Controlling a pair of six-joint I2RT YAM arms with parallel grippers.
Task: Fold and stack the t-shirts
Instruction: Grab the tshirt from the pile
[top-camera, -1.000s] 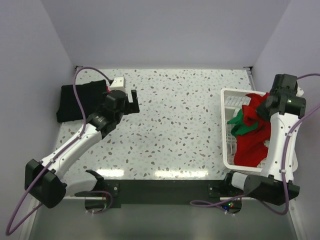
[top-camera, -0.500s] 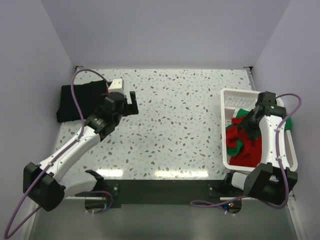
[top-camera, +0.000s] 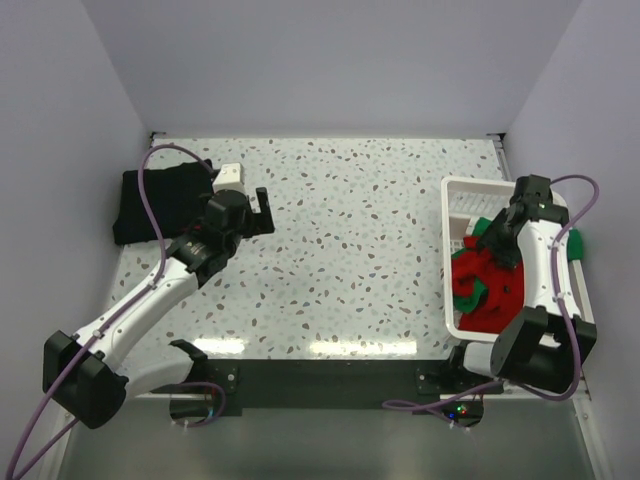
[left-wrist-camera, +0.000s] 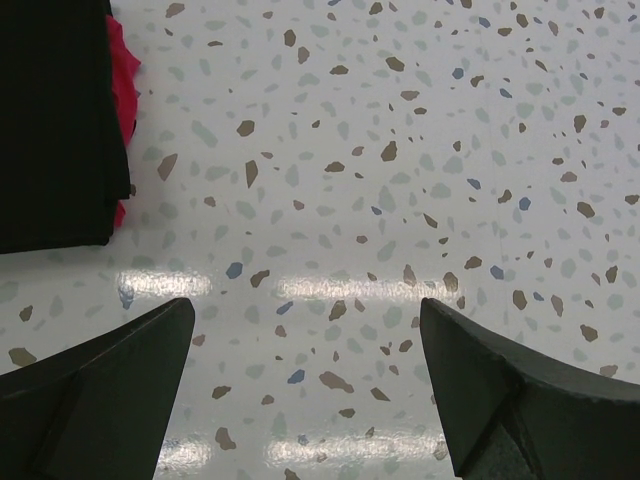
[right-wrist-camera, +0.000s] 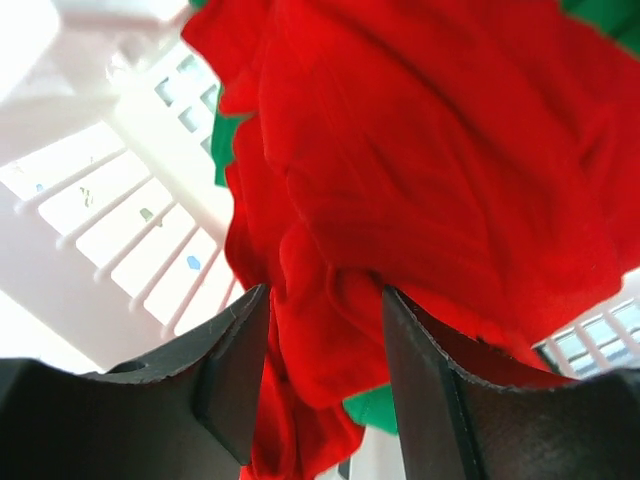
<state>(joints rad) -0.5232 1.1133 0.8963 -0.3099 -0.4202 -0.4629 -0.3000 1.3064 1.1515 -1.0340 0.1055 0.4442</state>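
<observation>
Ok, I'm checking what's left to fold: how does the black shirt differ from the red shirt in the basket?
The black shirt lies folded flat on the table at far left; the red shirt sits crumpled in the basket on the right. The black shirt is untouched, with the open left gripper nearby; the red shirt bulges between the fingers of the right gripper. Both are plain soft cloth.

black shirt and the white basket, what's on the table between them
Only the left end effector, open, hangs just beside the black shirt. From there to the basket the speckled table is bare, as the top view shows.
</observation>
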